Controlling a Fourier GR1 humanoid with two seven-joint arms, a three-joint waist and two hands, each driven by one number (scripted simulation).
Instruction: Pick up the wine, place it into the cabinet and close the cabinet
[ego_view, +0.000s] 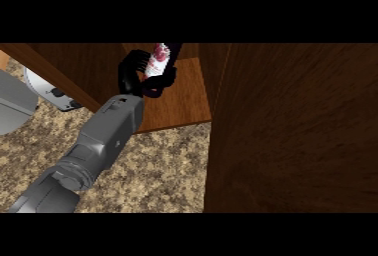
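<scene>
Left hand (140, 75): fingers curled round wine (159, 59), held over cabinet (177, 100) shelf. Base contact apparently unconfirmed; early release risks toppling. Open door (295, 130) untouched.

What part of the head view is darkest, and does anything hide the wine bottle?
Head view: the cabinet door at right is dimmest, darkening toward its lower edge; the shelf is brighter. The left hand curls round the wine bottle, hiding much of it.
</scene>
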